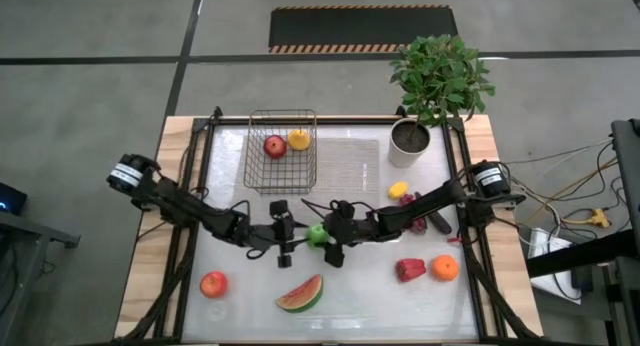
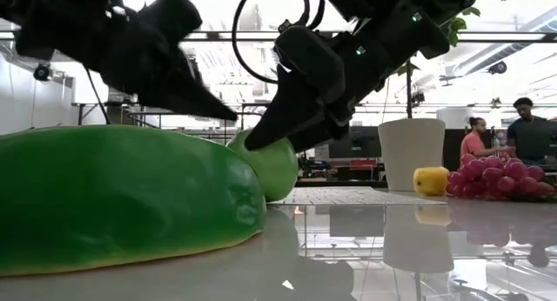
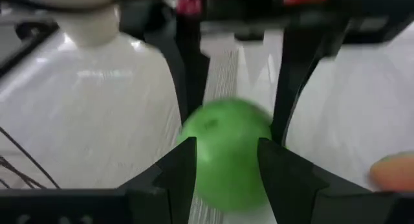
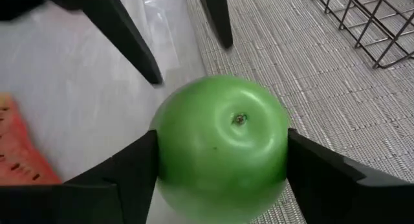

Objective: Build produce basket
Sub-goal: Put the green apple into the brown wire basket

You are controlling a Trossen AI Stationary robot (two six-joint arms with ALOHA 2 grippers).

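A green apple (image 1: pixel 317 233) sits at the table's middle between my two grippers. My right gripper (image 1: pixel 327 235) comes from the right and is shut on it. My left gripper (image 1: pixel 303 235) comes from the left and is open. Its fingertips (image 4: pixel 155 75) stand just short of the apple, apart from it in the right wrist view. The wire basket (image 1: pixel 281 176) stands toward the far side and holds a red apple (image 1: pixel 274 145) and a yellow fruit (image 1: pixel 299 139). The watermelon slice (image 1: pixel 300 294), peach (image 1: pixel 213 283), red pepper (image 1: pixel 410 269) and orange (image 1: pixel 444 268) lie on the near part of the table. My right gripper pinches the green apple (image 4: pixel 223 140) between its two fingers (image 4: pixel 136 166), one on each side of its widest part. The stem dimple (image 4: pixel 239 119) faces the wrist camera. The fingers slant down from the table's right. Whether the apple's underside rests on the table, I cannot tell.
A white pot with a green plant (image 1: pixel 408 141) stands at the far right corner. A lemon (image 1: pixel 398 190), purple grapes (image 1: pixel 412 199) and a dark eggplant (image 1: pixel 440 224) lie beside the right arm. A woven mat (image 1: pixel 350 166) lies beside the basket. People (image 2: pixel 487 136) stand in the room behind.
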